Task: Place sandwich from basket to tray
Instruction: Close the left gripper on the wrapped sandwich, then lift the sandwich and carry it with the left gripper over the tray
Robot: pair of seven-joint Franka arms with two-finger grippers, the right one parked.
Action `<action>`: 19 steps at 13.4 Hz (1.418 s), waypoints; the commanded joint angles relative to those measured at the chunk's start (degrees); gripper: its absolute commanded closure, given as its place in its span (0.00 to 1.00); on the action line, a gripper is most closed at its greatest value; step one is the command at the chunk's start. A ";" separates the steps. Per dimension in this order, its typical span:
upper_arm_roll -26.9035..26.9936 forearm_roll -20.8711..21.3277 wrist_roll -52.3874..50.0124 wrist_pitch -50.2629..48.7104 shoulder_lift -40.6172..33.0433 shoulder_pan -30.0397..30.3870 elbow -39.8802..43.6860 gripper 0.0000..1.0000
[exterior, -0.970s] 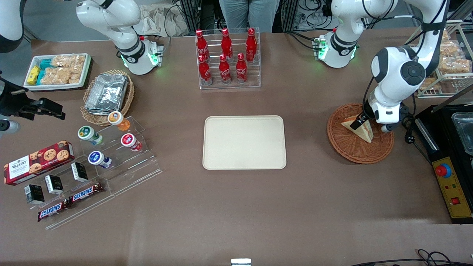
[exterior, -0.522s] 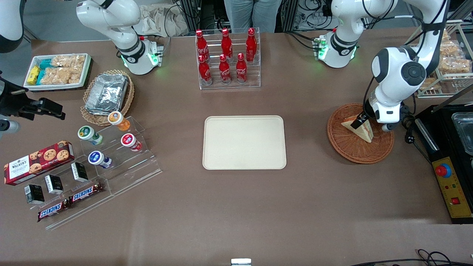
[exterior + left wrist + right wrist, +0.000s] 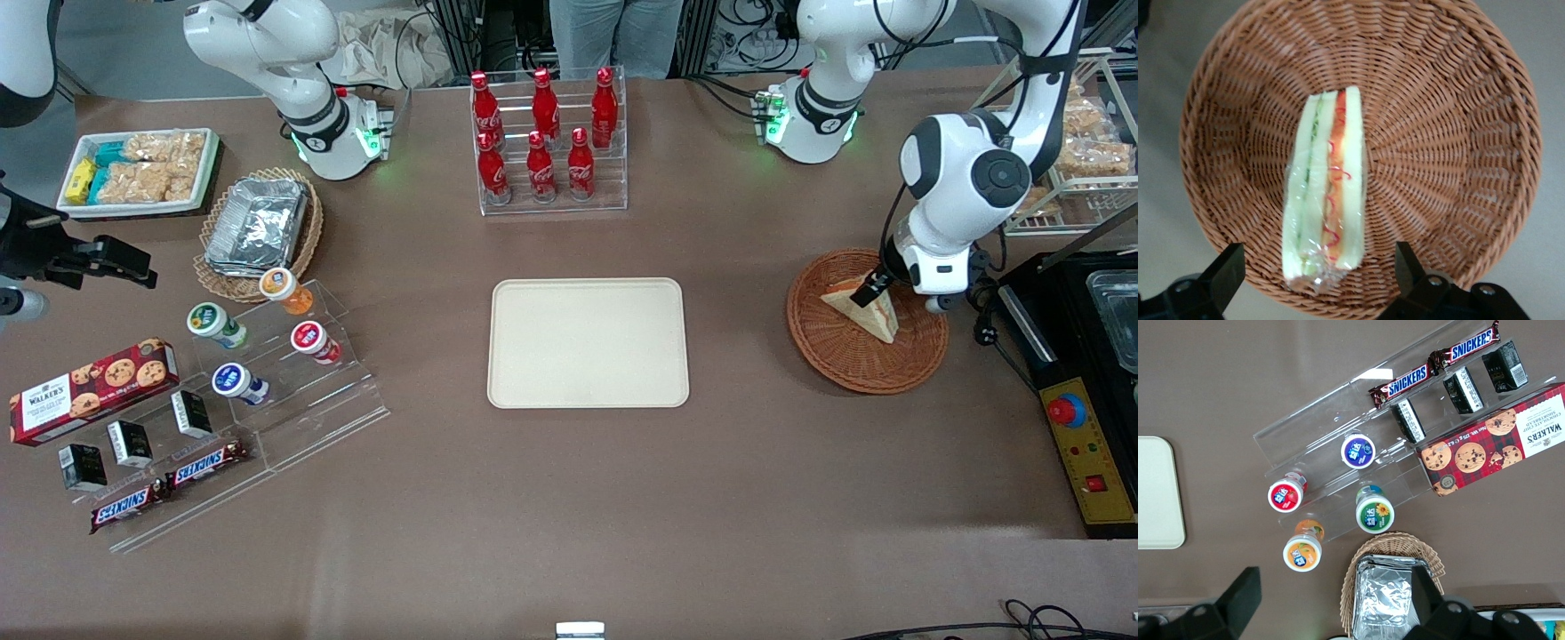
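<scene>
Now my gripper (image 3: 1315, 280) hangs released above the sandwich (image 3: 1326, 190) in the basket (image 3: 1471, 147), fingers (image 3: 1225, 270) straddling its end with room each side; front and right wrist views show the tray (image 3: 588, 343), well apart.

Sandwich (image 3: 1327, 190): a plastic-wrapped wedge standing on edge in the basket, its cut face up, showing white bread layers with a green strip along one side and orange-red filling along the other.
Wrap: clear film, crinkled and bunched at the end nearest the fingers.
Basket (image 3: 1458, 133): round, reddish-brown woven wicker, with the sandwich resting near its middle.
Gripper (image 3: 1318, 273): spread wide above the basket, one black fingertip (image 3: 1225, 270) on each side of the sandwich's near end, neither touching it.
Surface (image 3: 1531, 40): plain grey-brown tabletop showing around the basket's rim.
</scene>
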 commanded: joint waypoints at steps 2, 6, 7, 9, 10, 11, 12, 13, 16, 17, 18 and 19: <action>-0.34 1.42 -1.25 3.03 -0.73 0.68 -2.26 0.00; -0.34 1.42 -1.43 6.10 1.28 0.68 -3.23 0.00; -0.34 1.33 -1.52 6.63 1.90 0.68 -3.58 0.00; -0.34 1.33 -1.52 7.86 2.78 0.68 -3.67 0.00; -0.34 1.33 -1.52 8.65 3.22 0.68 -3.93 0.00; -0.34 1.33 -1.52 9.27 3.57 0.68 -4.02 0.00; -0.25 1.33 -1.52 9.80 4.27 0.68 -4.03 0.00; -0.25 1.33 -1.52 10.67 4.89 0.68 -4.03 0.00; -0.25 1.33 -1.52 11.38 6.12 0.68 -4.03 0.12; -0.25 1.33 -1.52 11.38 6.12 0.68 -3.94 0.23; -0.16 1.33 -1.52 11.38 6.21 0.68 -3.85 0.38; -0.07 1.33 -1.43 11.38 6.30 0.68 -3.85 0.55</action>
